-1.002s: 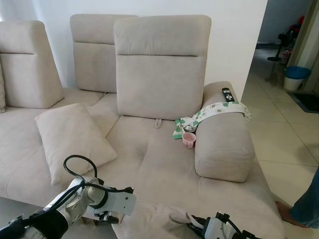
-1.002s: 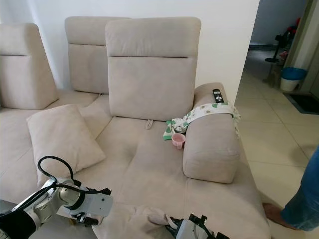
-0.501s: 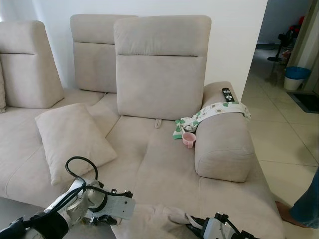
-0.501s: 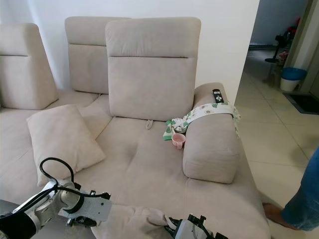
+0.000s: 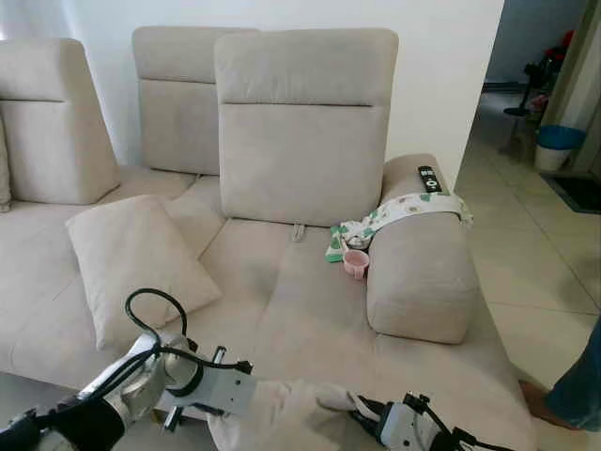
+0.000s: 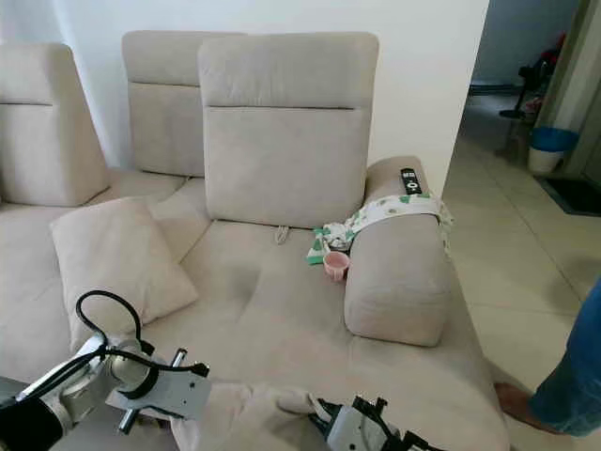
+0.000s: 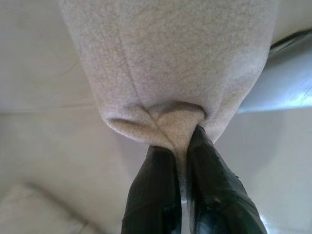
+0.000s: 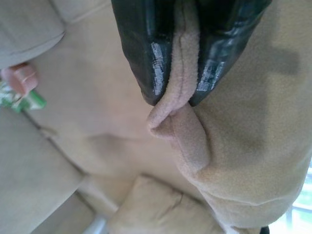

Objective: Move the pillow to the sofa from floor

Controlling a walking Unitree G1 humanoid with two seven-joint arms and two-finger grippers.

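Beige sofa carries one pillow on its left seat, one pink cup by the armrest, one remote atop it. Second pillow hangs at the front edge, left end effector and right end effector each clamped on a corner

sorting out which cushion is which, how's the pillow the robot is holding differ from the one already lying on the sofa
The held pillow hangs at the sofa's front edge, pinched at one end by the left gripper and at the other by the right gripper; the resting pillow lies free on the seat, left of the middle. The held pillow is bunched and creased; the resting pillow is plump, tilted toward the backrest. Both are beige like the sofa.
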